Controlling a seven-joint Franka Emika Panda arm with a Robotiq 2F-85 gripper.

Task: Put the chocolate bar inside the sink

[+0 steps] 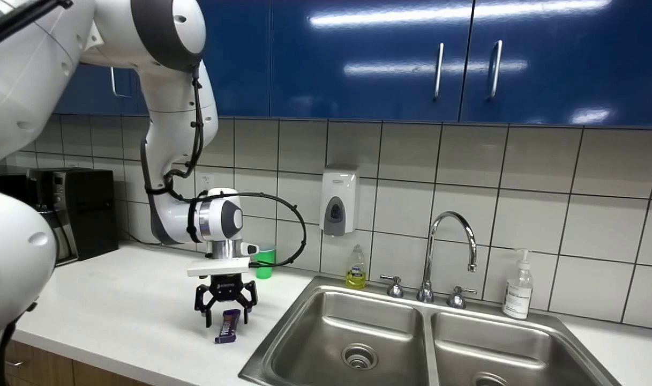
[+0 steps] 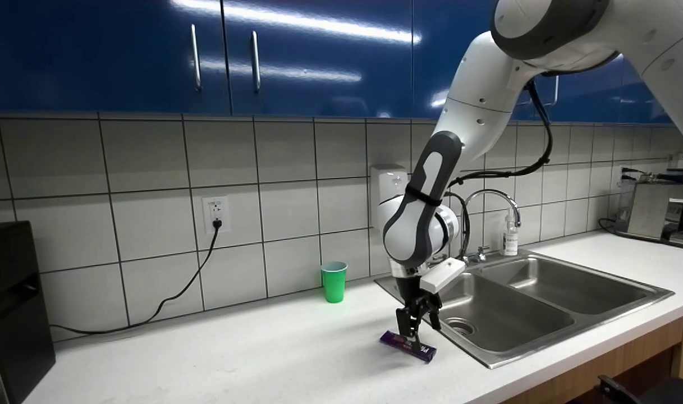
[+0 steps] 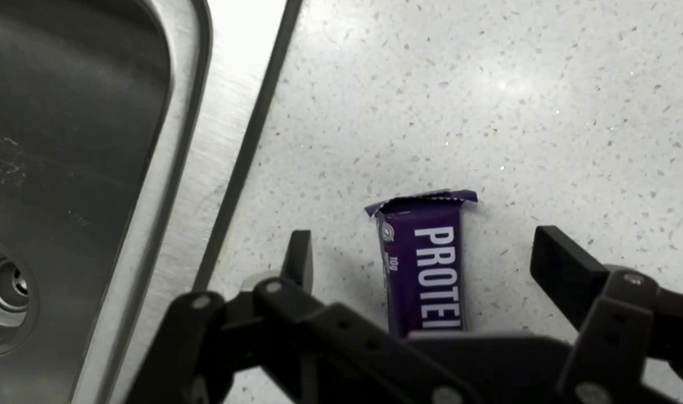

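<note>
A black pincer [image 1: 227, 319], spread wide apart, straddles a purple chocolate bar [image 3: 425, 264] lying on the white counter [image 2: 234, 359]. Near the bar is a steel sink [image 3: 232, 101]; farther back stands a green cup [image 2: 334, 283].

Robot arm [image 1: 174, 94], glossy white, rounded, with dark grey bands [image 1: 155, 32]; black cable [image 1: 198, 124], looped, with black ties [image 2: 423, 196]; silver collar [image 1: 225, 250]; white oblong box [image 1: 218, 266]; gripper [image 1: 227, 320], black, with jointed fingers [image 3: 567, 272] and metal screws [image 3: 273, 287]; pale marking [image 1: 225, 286], seemingly lettering, too small to read.
</note>
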